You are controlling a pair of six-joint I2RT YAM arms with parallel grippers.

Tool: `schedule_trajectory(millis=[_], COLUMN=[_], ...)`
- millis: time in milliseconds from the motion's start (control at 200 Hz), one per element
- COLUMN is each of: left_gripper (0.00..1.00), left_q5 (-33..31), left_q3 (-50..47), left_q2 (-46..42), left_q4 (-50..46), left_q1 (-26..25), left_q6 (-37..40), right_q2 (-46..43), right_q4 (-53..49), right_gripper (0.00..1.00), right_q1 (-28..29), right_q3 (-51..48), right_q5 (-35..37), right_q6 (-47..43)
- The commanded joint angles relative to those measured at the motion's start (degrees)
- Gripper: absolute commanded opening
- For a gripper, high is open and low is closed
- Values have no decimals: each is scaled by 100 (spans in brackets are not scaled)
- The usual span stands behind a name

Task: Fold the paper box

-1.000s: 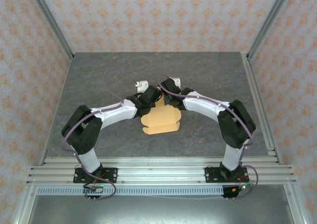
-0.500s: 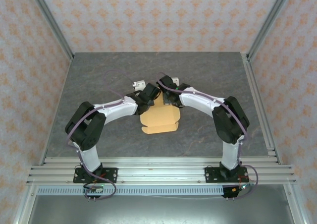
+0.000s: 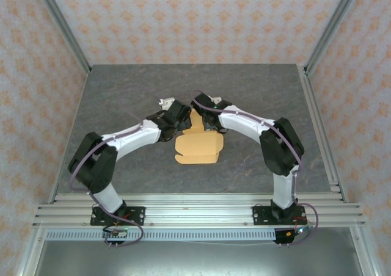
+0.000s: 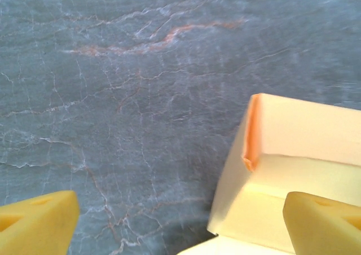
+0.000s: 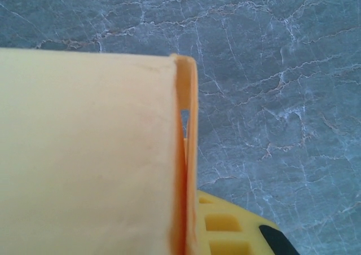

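Top external: paper box (image 3: 197,146) on table (image 3: 122,99)

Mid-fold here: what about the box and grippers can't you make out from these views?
- Top external: far edge of the paper box hidden under left arm and right arm; creases too small.
- Left wrist: box cut off at right and bottom edges.
- Right wrist: card hides whatever faces the visible finger; pinch unseen.

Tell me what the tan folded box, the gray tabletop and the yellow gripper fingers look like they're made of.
Tan-orange paper box: thin kraft card with a matte finish; its folded edge shows two thin layers.
Gray table: a stone-look surface with pale and rusty veins and low sheen; it may be laminate.
Yellow gripper fingers: probably moulded plastic or foam, matte, with square recesses.
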Motion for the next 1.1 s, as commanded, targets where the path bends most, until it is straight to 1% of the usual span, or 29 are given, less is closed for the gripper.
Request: schedule_trajectory(millis=[0, 50, 130, 305, 395, 410, 505, 586, 671, 786, 876, 1056, 1096], left_gripper=[94, 95, 96, 97, 99, 99, 99, 99, 99, 99, 99, 99, 99], left_q5=[141, 171, 319, 717, 1247, 1315, 1752, 1855, 1915, 2007, 2026, 2089, 2096], left_q3=[-231, -341, -535, -856, -687, -642, -429, -347, -346, -362, -355, -356, -355], left_q2=[-735, -976, -1337, -2005, -1962, -1927, -1721, -1640, -1620, -1622, -1613, -1516, -1501], left_q4=[-24, -65, -104, -193, -416, -453, -655, -695, -630, -529, -499, -424, -415], left_q1=[93, 206, 499, 1285, 1498, 1524, 1568, 1605, 1678, 1764, 1807, 1841, 1843], left_q6=[203, 218, 216, 400, 769, 968, 1446, 1569, 1538, 1486, 1466, 1422, 1414], right_q2=[118, 156, 199, 472, 626, 662, 911, 1236, 1608, 1936, 2247, 2612, 2694], right_q4=[-556, -661, -812, -1627, -2134, -2206, -2844, -3431, -3968, -4353, -4759, -4989, -5001], right_gripper=[0, 0, 0, 0, 0, 0, 0, 0, 0, 0, 0, 0, 4], right_q1=[31, 31, 15, -164, -251, -264, -372, -383, -418, -513, -521, -540, -538], right_q3=[299, 394, 546, 1166, 1590, 1659, 2094, 2483, 2882, 3217, 3609, 4045, 4117], right_q5=[156, 98, -236, -1377, -1855, -1924, -2408, -2333, -2032, -2116, -1901, -1713, -1611], right_q6=[-206, -289, -580, -1484, -1953, -2018, -2586, -2923, -3088, -3316, -3440, -3436, -3413])
